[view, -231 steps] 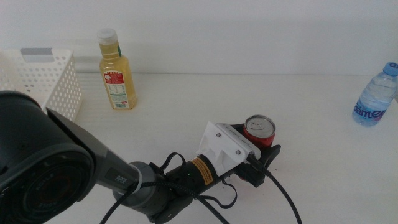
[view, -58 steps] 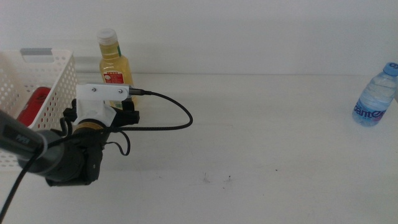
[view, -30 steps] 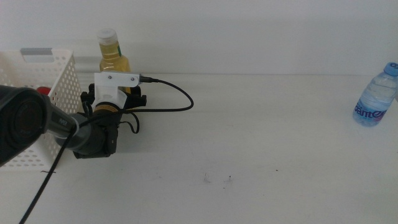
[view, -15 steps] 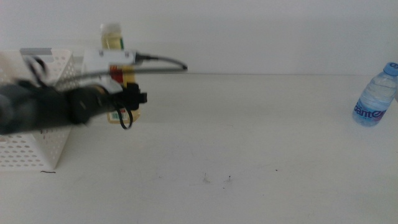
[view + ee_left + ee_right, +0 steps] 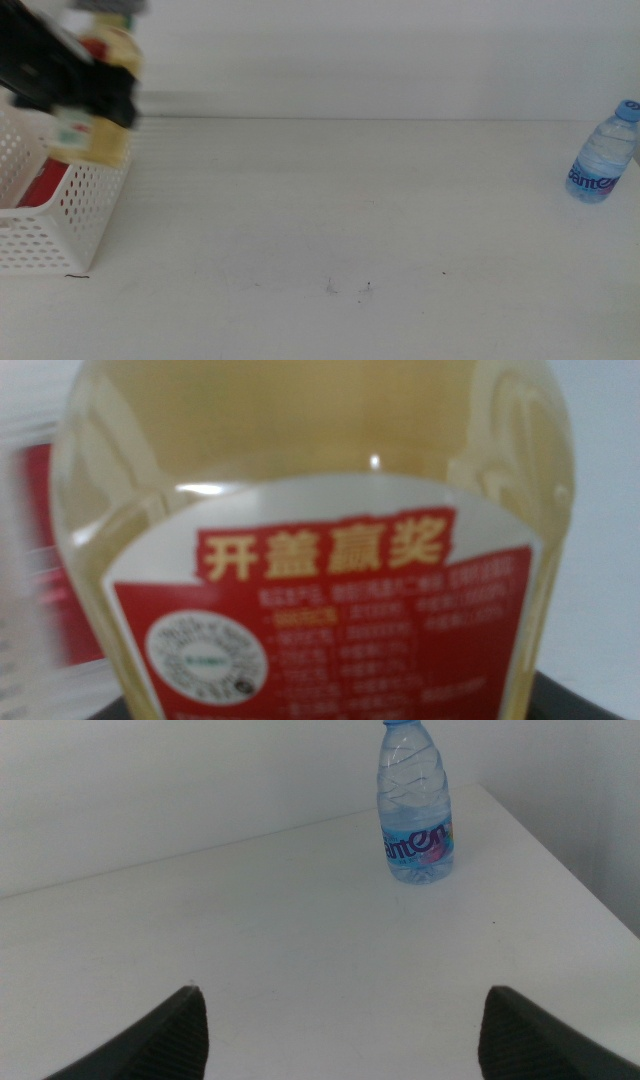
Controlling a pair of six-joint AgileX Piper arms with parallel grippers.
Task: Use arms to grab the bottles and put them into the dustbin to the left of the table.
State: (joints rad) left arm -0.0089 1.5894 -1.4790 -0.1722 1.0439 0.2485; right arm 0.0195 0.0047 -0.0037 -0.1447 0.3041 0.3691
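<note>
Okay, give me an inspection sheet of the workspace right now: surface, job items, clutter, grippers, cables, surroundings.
Surface: white table, a few small dark specks near the front.
Job's things: yellow juice bottle held in the air over the white perforated basket at the table's left; red can lying inside the basket; water bottle with blue cap standing upright at the far right edge.
Clutter: nothing seen.
Grippers: left gripper blurred, clamped on the juice bottle, whose label fills the left wrist view; right gripper open, empty, low over the table, facing the water bottle.
Cables: nothing seen.
Surroundings: plain white wall behind the table.
</note>
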